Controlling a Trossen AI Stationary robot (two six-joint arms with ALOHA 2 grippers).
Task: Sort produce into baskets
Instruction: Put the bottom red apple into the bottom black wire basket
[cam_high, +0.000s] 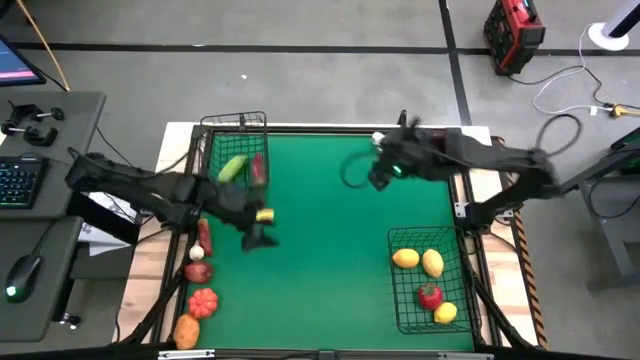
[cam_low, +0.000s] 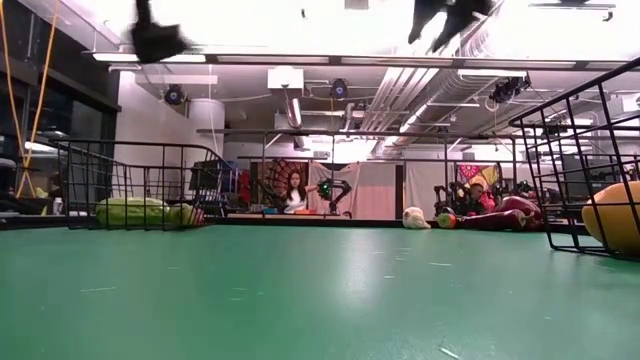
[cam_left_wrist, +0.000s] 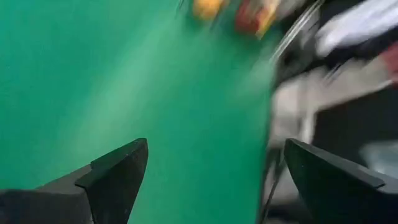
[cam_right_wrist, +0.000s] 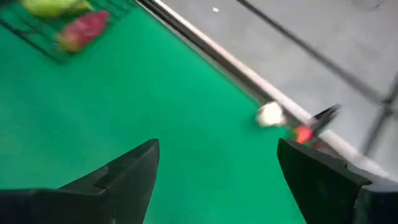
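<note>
Sorting is judged part-way done, with no piece in hand at this moment. Smaller basket: set at the far left corner of the green mat; a green piece and a dark red piece are held in it. Larger basket: set at the near right corner of the mat; three yellow pieces and one red piece are held in it. Unsorted produce: a row is laid just off the mat's left edge, namely a red piece, a pale piece, a dark red round piece, an orange-red piece and an orange piece; a white piece and a small red piece are seen at the mat's far edge. Left gripper: hung above the mat's left half, fingers spread wide, nothing between them in the left wrist view. Right gripper: hung above the mat's far middle, fingers likewise spread wide and empty. A small yellow item beside the left gripper cannot be identified. Step in hand: judged to be an approach between picks. Next move: one piece is to be chosen, probably from the left-edge row for the left arm or from the far edge for the right; the open fingers are to be lowered around it and closed before transfer to a basket.
</note>
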